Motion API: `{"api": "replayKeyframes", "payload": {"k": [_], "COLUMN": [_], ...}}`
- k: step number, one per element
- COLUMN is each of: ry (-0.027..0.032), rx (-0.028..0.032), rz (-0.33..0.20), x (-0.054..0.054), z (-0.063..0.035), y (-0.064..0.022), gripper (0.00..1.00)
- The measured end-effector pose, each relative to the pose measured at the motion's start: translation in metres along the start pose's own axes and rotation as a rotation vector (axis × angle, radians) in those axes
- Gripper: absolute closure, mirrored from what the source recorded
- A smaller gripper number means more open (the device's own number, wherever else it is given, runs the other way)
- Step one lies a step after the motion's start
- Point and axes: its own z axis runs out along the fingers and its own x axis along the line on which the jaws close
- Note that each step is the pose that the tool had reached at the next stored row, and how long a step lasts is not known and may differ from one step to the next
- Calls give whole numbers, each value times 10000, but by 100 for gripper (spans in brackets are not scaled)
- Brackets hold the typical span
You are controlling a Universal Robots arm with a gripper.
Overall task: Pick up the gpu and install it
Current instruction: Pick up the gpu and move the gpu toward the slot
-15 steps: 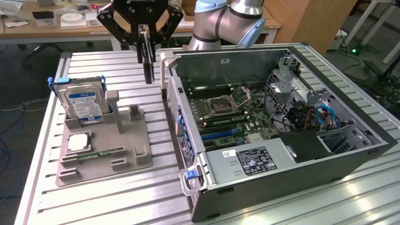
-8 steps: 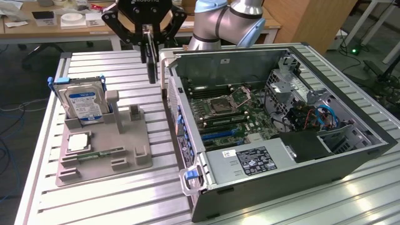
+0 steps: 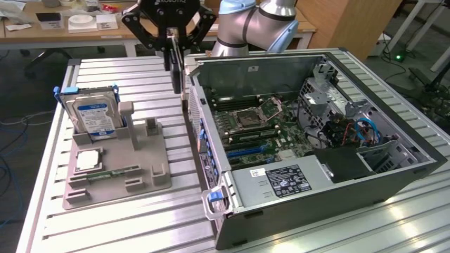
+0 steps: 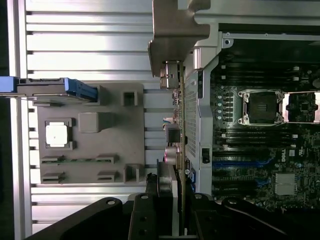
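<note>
The gpu [image 3: 177,74] is held upright in the pincer [image 3: 173,50], marked ROBOTIQ and closed on it, at 10 o'clock of the open computer case [image 3: 338,205]. A hard drive [image 3: 95,113] is seated in the grey holder [image 3: 134,153].

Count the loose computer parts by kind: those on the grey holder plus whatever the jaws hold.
hard drive: 1
processor chip: 1
memory stick: 1
gpu: 1
Total: 4
</note>
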Motion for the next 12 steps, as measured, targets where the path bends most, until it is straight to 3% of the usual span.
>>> {"api": "replayKeyframes", "payload": {"k": [12], "ry": [0], "rx": [0], "rz": [0], "x": [-131], "z": [10], "y": [2], "gripper": [72]}}
